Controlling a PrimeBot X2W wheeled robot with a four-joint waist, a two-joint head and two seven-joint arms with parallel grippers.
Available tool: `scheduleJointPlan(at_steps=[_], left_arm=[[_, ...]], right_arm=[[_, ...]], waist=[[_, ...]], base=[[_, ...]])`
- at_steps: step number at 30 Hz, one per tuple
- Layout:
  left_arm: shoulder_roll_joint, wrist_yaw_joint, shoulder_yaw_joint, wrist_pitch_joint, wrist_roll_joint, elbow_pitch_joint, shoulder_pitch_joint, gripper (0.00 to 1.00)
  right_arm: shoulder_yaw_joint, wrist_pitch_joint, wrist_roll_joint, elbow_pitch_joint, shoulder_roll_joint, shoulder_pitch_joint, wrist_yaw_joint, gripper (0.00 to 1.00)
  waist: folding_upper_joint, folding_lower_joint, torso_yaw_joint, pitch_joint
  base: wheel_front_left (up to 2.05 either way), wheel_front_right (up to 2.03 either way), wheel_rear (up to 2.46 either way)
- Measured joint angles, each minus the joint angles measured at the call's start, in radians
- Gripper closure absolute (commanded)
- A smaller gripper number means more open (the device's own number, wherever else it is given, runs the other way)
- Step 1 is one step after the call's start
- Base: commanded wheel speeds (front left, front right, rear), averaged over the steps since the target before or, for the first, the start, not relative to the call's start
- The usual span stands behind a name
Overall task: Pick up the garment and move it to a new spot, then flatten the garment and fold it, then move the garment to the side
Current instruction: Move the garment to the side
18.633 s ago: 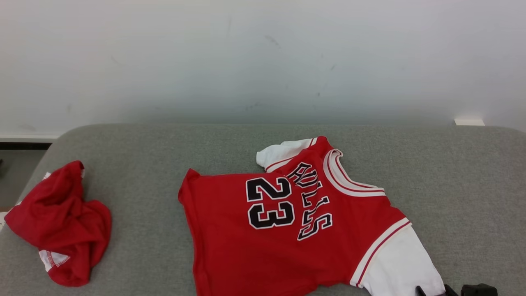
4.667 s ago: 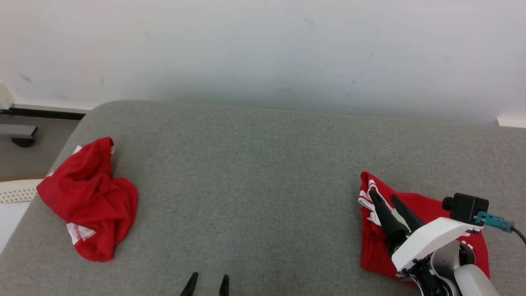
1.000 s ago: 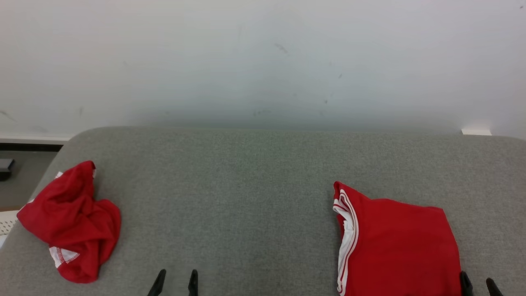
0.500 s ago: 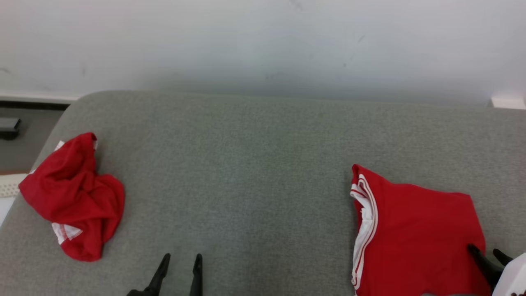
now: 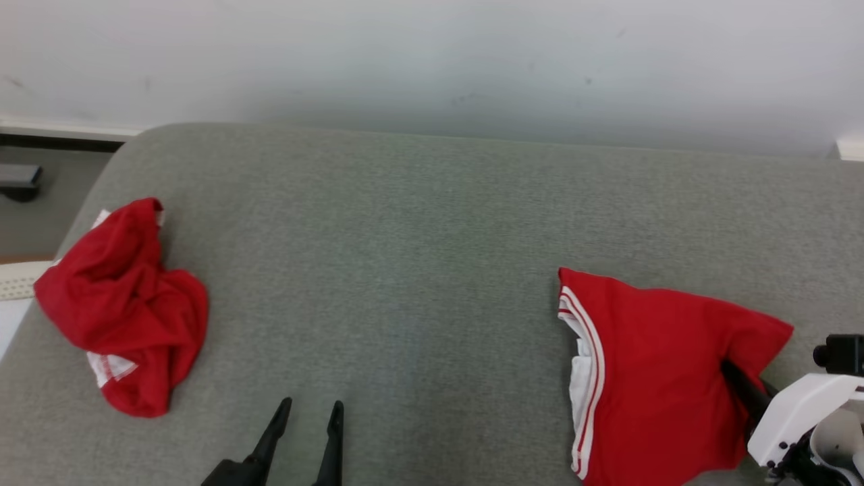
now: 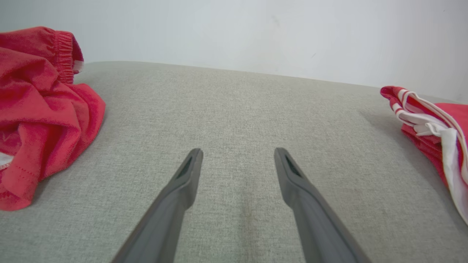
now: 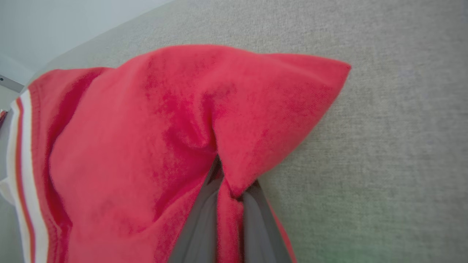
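Right wrist view: garment (image 7: 146, 128) in jaws

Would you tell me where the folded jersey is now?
The folded jersey lies lower right on the grey cushion in the head view, pinched by the right end effector.

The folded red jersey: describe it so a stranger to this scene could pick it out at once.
A grey bench stands against a white wall. At its right end lies the folded red jersey, the right gripper clamped on its right edge. Unlike the crumpled red garment at the left end, it is neatly folded, with white-striped trim.
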Motion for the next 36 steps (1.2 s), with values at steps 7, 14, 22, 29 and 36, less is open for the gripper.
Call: scheduleJointPlan(at_steps=[7,14,22,29,36], left_arm=[[0.000,-0.012,0.008,0.000,0.021,-0.019,-0.016,0.00],[0.002,-0.065,-0.004,0.000,0.073,-0.042,-0.114,0.00],[0.008,-0.088,-0.016,0.000,0.094,-0.054,-0.163,0.00],[0.008,-0.077,-0.006,0.000,0.094,-0.051,-0.153,0.00],[0.003,-0.057,-0.004,0.000,0.068,-0.053,-0.123,0.00]], right_arm=[[0.058,-0.080,-0.027,0.029,-0.078,-0.089,0.002,1.00],[-0.002,-0.190,-0.170,0.194,-0.189,-0.258,0.001,1.00],[-0.104,-0.271,-0.359,0.464,-0.230,-0.468,0.003,0.80],[-0.192,-0.475,-0.566,0.650,-0.250,-0.596,0.003,0.00],[-0.332,-0.509,-0.683,0.511,-0.202,-0.543,0.002,0.00]], waist=[[0.0000,0.0000,-0.084,0.014],[0.0000,0.0000,-0.142,0.109],[0.0001,0.0002,-0.141,0.234],[0.0000,0.0001,-0.103,0.229],[0.0000,-0.0001,-0.102,0.151]], base=[[0.00,0.00,0.00],[0.00,0.00,0.00],[0.00,0.00,0.00],[0.00,0.00,0.00],[0.00,0.00,0.00]])
